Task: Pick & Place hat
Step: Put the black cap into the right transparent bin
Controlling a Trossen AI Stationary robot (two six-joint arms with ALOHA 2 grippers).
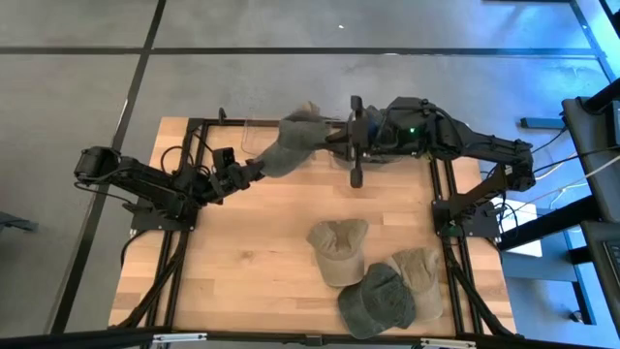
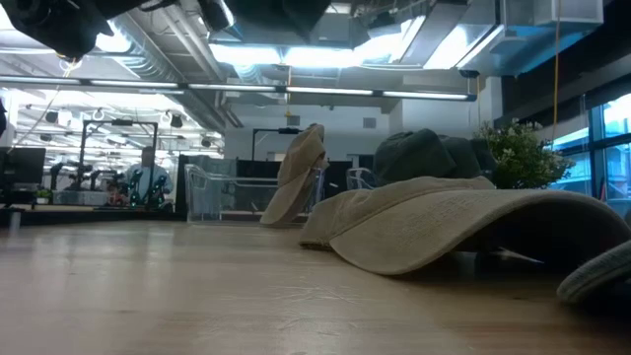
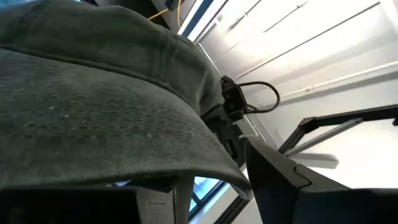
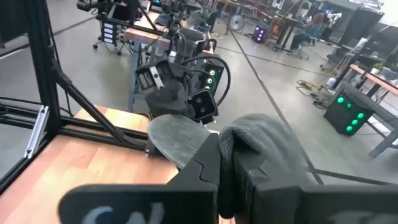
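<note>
Gripping the hat with my right hand, I am holding it up above the table.

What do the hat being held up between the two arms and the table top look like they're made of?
The held hat, gripped by the right gripper, looks like soft washed cotton twill, matte grey-green: it droops and shows stitch rows on the brim. The table top looks like pale butcher-block wood, smooth, with visible plank strips.
</note>
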